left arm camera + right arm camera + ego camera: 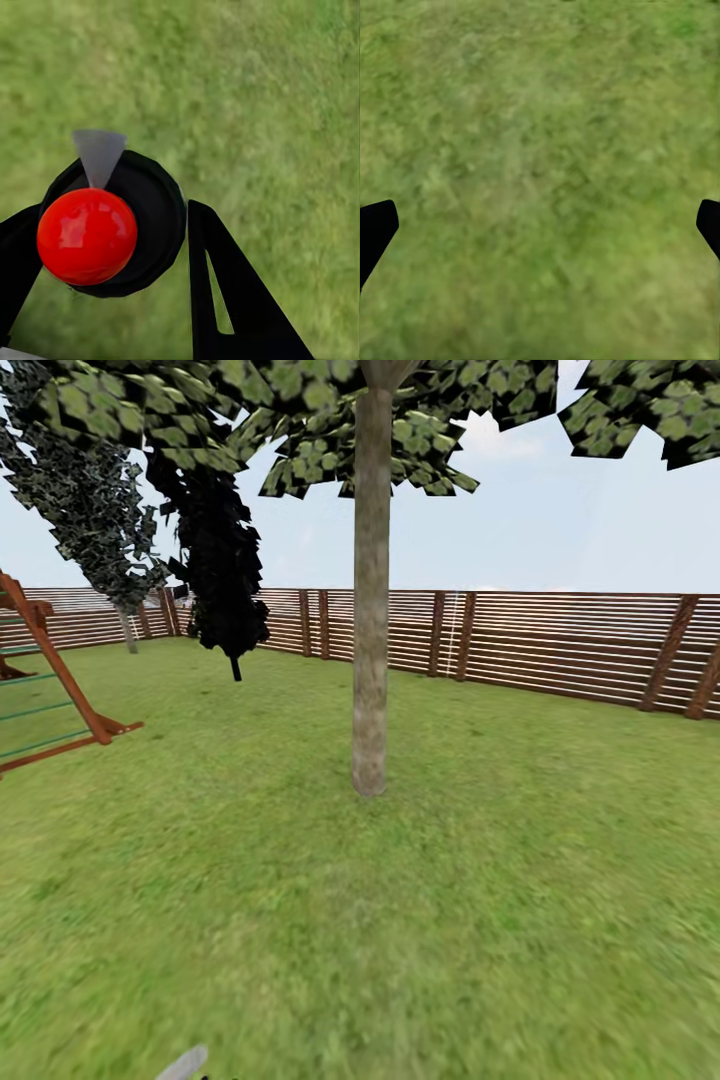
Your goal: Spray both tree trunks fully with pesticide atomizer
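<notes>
The pesticide atomizer (124, 225) sits between the two black fingers of my left gripper (112, 217), which is shut on it. In the left wrist view it is a round black body with a glossy red ball on it and a grey nozzle pointing away over the grass. The grey nozzle tip (183, 1063) pokes into the bottom edge of the head view. One tree stands straight ahead on the garden lawn; its tree trunk (370, 610) is thick, bare and grey-brown under blocky green leaves. No pesticide specks show on it. My right gripper (547, 217) hangs open over bare grass.
A brown slatted fence (560, 645) bounds the lawn behind the tree. A wooden climbing frame (60, 690) stands at the left. A near-black thin-stemmed tree (225, 570) and a dark speckled one (95, 500) stand at the back left. More green leaves (650, 410) hang at the upper right.
</notes>
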Robot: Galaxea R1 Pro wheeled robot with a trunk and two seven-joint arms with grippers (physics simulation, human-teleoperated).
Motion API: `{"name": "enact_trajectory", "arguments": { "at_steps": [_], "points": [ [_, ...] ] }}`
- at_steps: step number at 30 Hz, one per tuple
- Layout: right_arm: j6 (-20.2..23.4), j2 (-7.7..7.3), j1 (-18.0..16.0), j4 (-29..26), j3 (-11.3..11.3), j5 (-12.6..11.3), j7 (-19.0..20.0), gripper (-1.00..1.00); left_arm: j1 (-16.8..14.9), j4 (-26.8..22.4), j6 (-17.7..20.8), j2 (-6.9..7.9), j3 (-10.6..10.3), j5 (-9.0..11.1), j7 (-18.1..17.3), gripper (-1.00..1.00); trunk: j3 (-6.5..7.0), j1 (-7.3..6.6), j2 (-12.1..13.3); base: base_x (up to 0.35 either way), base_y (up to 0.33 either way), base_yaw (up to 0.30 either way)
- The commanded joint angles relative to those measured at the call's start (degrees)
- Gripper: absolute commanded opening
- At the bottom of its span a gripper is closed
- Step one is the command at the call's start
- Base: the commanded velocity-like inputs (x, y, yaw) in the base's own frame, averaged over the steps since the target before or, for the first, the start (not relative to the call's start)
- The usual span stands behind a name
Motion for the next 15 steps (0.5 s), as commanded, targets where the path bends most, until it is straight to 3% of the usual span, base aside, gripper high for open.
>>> {"name": "enact_trajectory", "arguments": {
  "at_steps": [1, 4, 10, 15],
  "points": [
    [-0.08, 0.02, -0.03, 0.04, -0.16, -0.6, 0.54, 1.0, -0.08, -0.02, -0.46, 0.09, -0.46, 0.57, 0.06, -1.0, -0.11, 0.07, -0.11, 0.321, 0.0, 0.0],
    [-0.08, -0.02, -0.04, 0.02, -0.16, -0.62, 0.52, 1.0, -0.08, -0.02, -0.46, 0.09, -0.46, 0.53, 0.06, -1.0, -0.11, 0.07, -0.11, 0.321, 0.0, -0.055],
    [-0.08, -0.05, 0.0, 0.01, -0.16, -0.63, 0.46, 1.0, -0.08, -0.02, -0.46, 0.09, -0.46, 0.55, 0.06, -1.0, -0.11, 0.07, -0.11, 0.321, 0.0, -0.2],
    [-0.08, 0.06, -0.03, 0.01, -0.16, -0.64, 0.39, 1.0, -0.08, -0.02, -0.46, 0.09, -0.46, 0.59, 0.06, -1.0, -0.11, 0.07, -0.11, 0.321, 0.0, -0.048]
  ]
}}
